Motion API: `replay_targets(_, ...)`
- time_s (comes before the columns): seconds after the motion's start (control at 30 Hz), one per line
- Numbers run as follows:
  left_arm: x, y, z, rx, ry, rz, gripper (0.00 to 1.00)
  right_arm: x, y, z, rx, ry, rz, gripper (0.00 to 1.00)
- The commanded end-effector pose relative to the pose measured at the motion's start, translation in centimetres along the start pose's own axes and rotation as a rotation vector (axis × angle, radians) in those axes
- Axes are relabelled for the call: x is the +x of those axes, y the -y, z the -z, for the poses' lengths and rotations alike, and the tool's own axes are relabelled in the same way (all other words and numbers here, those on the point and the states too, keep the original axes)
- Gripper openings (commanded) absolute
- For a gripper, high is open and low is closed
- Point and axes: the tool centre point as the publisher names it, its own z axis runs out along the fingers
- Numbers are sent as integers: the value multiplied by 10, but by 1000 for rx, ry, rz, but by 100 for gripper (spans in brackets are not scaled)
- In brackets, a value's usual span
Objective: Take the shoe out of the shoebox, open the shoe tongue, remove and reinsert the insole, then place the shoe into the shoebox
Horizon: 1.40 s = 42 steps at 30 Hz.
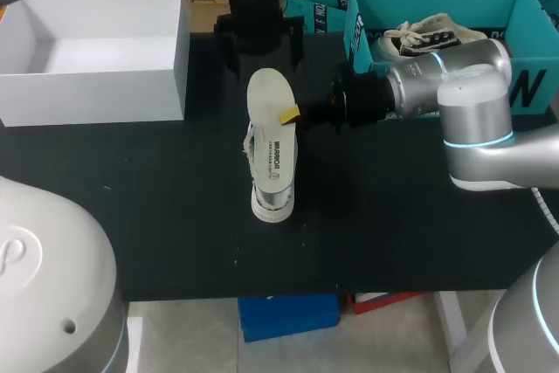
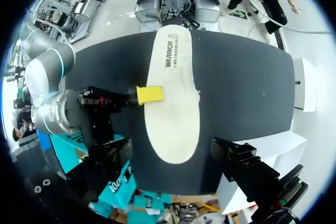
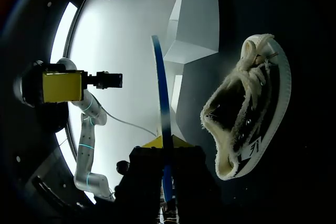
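My right gripper point(image 1: 293, 115) comes in from the right and is shut on the edge of the white insole point(image 1: 266, 98), holding it flat above the table. In the right wrist view the insole point(image 3: 163, 103) shows edge-on with a blue underside, pinched in that gripper point(image 3: 167, 153). The black-and-white shoe point(image 1: 272, 209) lies on the black table under the insole, mostly hidden by it; its lined opening and laces show in the right wrist view point(image 3: 247, 119). My left gripper point(image 2: 172, 149) hangs open above the insole point(image 2: 173, 98), not touching it.
An open white box point(image 1: 96, 50) stands at the back left. Teal boxes point(image 1: 524, 6) stand at the back right, one holding another shoe point(image 1: 428, 37). Bare black table point(image 1: 175, 216) lies in front and to the left of the shoe.
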Motion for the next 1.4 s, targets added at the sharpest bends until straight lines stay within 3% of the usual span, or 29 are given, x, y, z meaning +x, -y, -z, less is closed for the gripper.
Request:
replay_targets(0.03,-1,-12,-3,5,-7,0,100,-1,0,-1,-1,-1,0,0)
replay_targets(0.33,3,-34,-6,-4,-13,17,100,-1,0,-1,-1,-1,0,0)
replay_targets(0.7,1,-39,-2,-35,-38,14,100,-1,0,-1,-1,-1,0,0)
replay_targets(1.0,-3,-14,-7,-23,-36,2,100,-1,0,-1,-1,-1,0,0)
replay_targets(1.4,-8,37,-5,-29,-60,-27,100,-1,0,-1,-1,-1,0,0)
